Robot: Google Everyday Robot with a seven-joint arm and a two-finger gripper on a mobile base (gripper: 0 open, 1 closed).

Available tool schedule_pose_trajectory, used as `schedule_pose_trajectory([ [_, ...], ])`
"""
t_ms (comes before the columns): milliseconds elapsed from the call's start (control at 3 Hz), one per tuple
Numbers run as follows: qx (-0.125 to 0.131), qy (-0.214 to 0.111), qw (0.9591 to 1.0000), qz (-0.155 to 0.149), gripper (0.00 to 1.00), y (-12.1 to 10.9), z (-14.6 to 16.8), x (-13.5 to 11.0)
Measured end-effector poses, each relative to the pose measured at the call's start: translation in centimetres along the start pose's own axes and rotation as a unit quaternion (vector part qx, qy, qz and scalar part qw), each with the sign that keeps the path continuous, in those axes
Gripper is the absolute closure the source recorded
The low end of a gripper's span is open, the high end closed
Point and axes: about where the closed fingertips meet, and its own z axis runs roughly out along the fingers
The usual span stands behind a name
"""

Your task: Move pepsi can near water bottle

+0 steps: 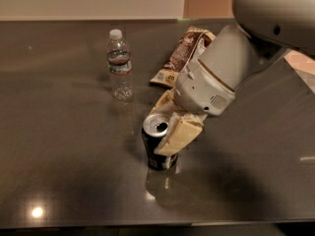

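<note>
The can (151, 146) is at the front middle of the table (59, 171), with the gripper (163, 131) clamped round it from the right. The bottle (120, 65) stands further back and to the left, well apart. A chip bag (182, 55) lies just right of the bottle.

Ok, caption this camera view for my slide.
Gripper clamps the pepsi can at the front of the table; water bottle and chip bag sit farther back.

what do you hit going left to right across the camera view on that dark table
water bottle → pepsi can, with the gripper shut on it from the right → brown-and-white chip bag lying farther back, partly hidden by the arm
</note>
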Motion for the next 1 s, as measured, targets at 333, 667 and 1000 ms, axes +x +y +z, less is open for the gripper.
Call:
schedule_pose_trajectory([
  [333,0.018,-0.009,0.9994,0.027,1.0,-4.2,-1.1,0.6],
  [667,0.037,-0.028,0.998,0.043,1.0,-7.8,-2.2,0.5],
  [1000,0.045,-0.046,0.9962,0.059,1.0,-11.1,-2.8,0.5],
])
